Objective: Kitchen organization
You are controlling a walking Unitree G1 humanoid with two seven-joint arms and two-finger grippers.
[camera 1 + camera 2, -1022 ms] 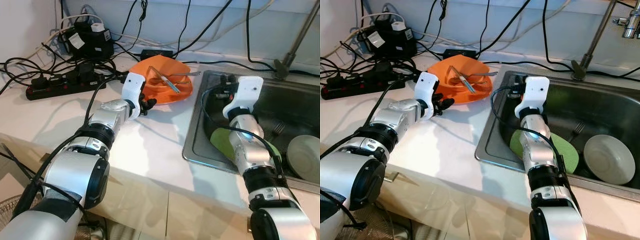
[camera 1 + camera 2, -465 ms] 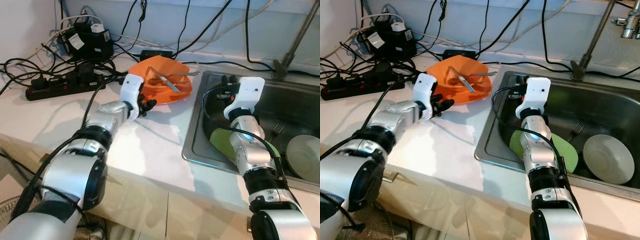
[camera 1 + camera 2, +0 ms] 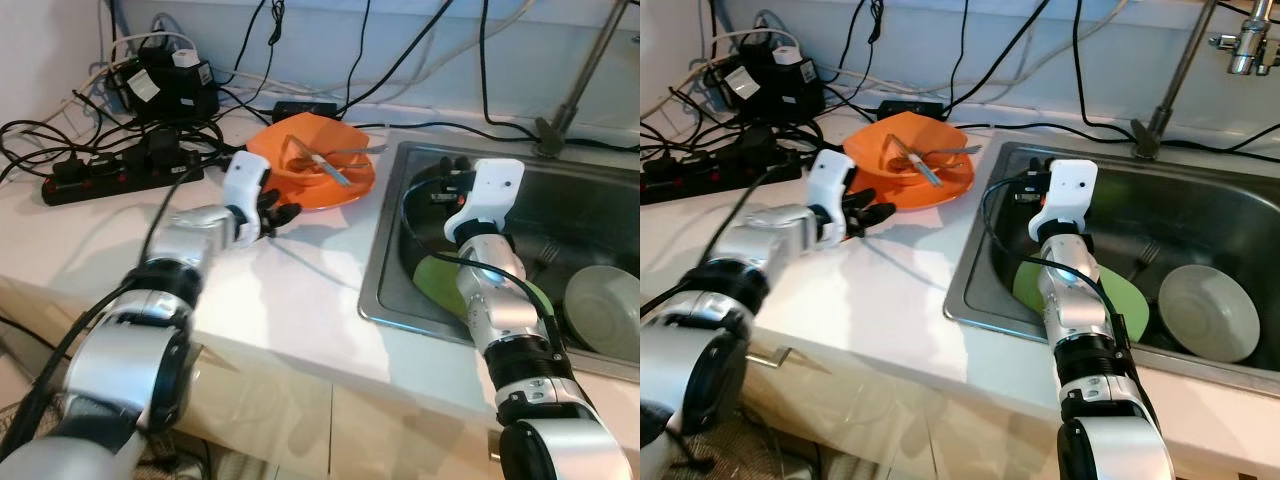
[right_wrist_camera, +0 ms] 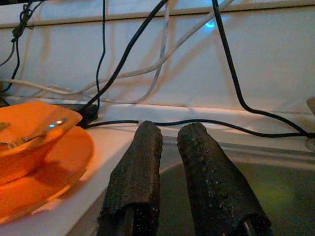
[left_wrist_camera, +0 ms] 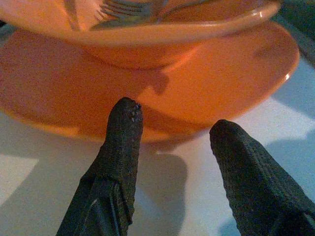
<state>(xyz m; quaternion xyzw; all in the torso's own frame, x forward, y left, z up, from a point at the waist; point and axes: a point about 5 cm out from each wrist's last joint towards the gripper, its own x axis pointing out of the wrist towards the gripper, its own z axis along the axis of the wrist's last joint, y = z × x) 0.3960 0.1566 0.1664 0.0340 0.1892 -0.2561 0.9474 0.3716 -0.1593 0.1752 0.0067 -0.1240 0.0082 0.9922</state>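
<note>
Orange plate [image 3: 330,180] with bowl [image 5: 147,29] on it sits on the counter just left of the sink [image 3: 385,290]. Left gripper [image 5: 172,147] fingers spread, empty, plate rim straight ahead; nearer arm. Right gripper [image 4: 170,162] over the sink, fingers nearly together, empty.

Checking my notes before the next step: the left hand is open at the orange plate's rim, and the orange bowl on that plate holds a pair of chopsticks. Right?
Not quite. The left hand is open at the plate, but the bowl holds a fork, not chopsticks; the left wrist view shows its tines.
</note>
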